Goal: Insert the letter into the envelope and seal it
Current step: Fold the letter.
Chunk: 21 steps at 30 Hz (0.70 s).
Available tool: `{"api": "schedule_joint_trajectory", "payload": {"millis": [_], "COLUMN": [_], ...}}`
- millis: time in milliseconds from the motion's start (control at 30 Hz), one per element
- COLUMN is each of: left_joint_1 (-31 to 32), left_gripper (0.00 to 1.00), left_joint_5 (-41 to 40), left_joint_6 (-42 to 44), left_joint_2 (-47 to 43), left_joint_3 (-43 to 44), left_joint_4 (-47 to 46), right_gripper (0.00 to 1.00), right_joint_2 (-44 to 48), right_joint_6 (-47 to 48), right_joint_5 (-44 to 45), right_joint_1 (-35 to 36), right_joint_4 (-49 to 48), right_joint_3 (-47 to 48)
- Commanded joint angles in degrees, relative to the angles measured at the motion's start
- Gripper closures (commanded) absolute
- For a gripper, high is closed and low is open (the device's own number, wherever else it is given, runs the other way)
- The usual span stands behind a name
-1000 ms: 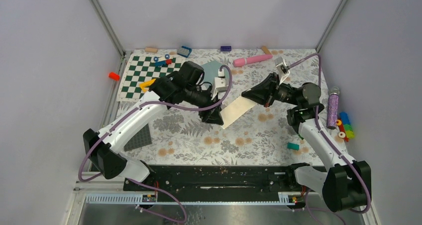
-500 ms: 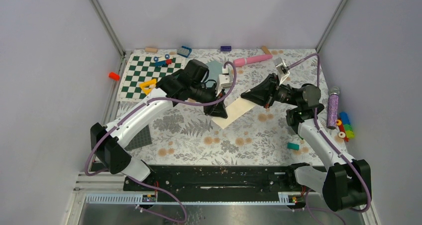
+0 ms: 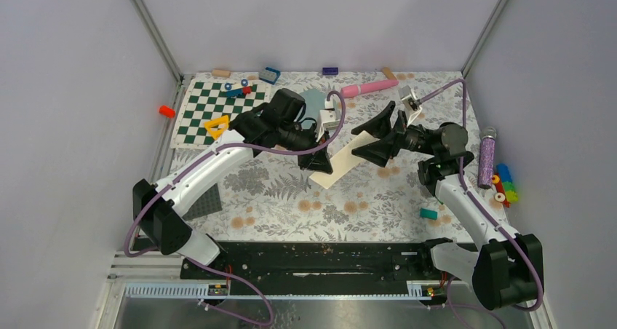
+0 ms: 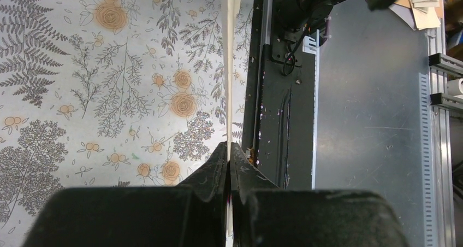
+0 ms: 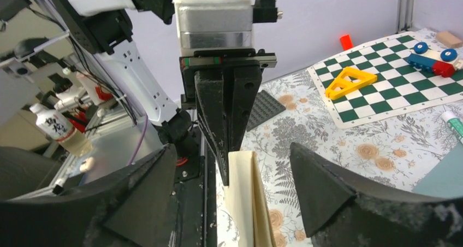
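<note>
Top external view: your left claw (image 3: 320,163) is pressed together on the near-left end of the letter (image 3: 345,159), over the middle of the counter (image 3: 291,207). Your right claw (image 3: 361,143) is spread wide around the sheet's far-right end, with one finger on each side and neither gripping it.

In the left wrist view the letter (image 4: 229,66) shows edge-on, a thin pale line running straight out from between the closed fingers (image 4: 218,165). In the right wrist view the cream edge (image 5: 245,203) sits in the gap between your right fingers (image 5: 322,187), clear of both, and the left claw pinches it from above. You cannot tell whether the sheet touches the counter.

The envelope (image 3: 313,100) lies flat behind the left arm, partly hidden by it, beside the chequered board (image 3: 196,112).
</note>
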<state>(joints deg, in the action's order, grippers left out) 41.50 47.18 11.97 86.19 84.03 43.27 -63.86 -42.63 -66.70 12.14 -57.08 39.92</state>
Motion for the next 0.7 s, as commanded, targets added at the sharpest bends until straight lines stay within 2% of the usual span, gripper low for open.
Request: {"api": "schedule_joint_trajectory", "payload": {"millis": [0,100,167,200,267,300,333,433,500,667], "left_joint_1": [-0.2,0.1,0.6,0.8,1.1,1.2,1.4,1.8,2.1,2.8], "left_gripper": [1.00,1.00,1.00,1.00,1.00,1.00,1.00,1.00,1.00,1.00], "left_joint_5": [1.6,1.5,0.4,-0.3,-0.9,-0.9,-0.6,-0.1,-0.2,-1.3], "left_joint_6": [-1.5,-1.2,0.8,1.7,2.6,2.6,2.6,2.1,2.0,2.8], "left_joint_2": [-1.8,-0.9,0.1,0.5,0.5,0.3,0.1,-0.5,-0.5,-1.1], "left_joint_3": [0.1,0.8,1.9,2.2,2.1,1.7,1.4,1.2,1.4,0.3], "left_joint_4": [-2.6,-1.7,1.0,2.4,3.8,3.8,3.6,3.0,3.0,3.0], "right_gripper": [0.15,0.15,0.06,0.02,0.00,0.00,0.01,0.02,0.16,0.55], "right_joint_2": [1.1,0.9,2.2,3.8,7.1,7.9,7.9,4.7,2.3,1.5], "right_joint_6": [3.2,7.0,13.1,19.4,35.4,39.4,39.0,27.0,23.4,23.0], "right_joint_5": [-0.2,-0.5,-1.8,-1.6,1.3,2.2,2.4,0.4,-0.1,-1.0], "right_joint_1": [2.1,3.5,3.5,3.5,4.2,4.9,5.5,6.4,6.4,6.4], "right_joint_4": [-0.6,4.1,10.6,18.6,35.5,38.9,37.9,24.4,22.0,22.4], "right_joint_3": [0.1,0.8,2.2,3.3,5.4,5.6,5.1,2.6,3.7,3.8]}}
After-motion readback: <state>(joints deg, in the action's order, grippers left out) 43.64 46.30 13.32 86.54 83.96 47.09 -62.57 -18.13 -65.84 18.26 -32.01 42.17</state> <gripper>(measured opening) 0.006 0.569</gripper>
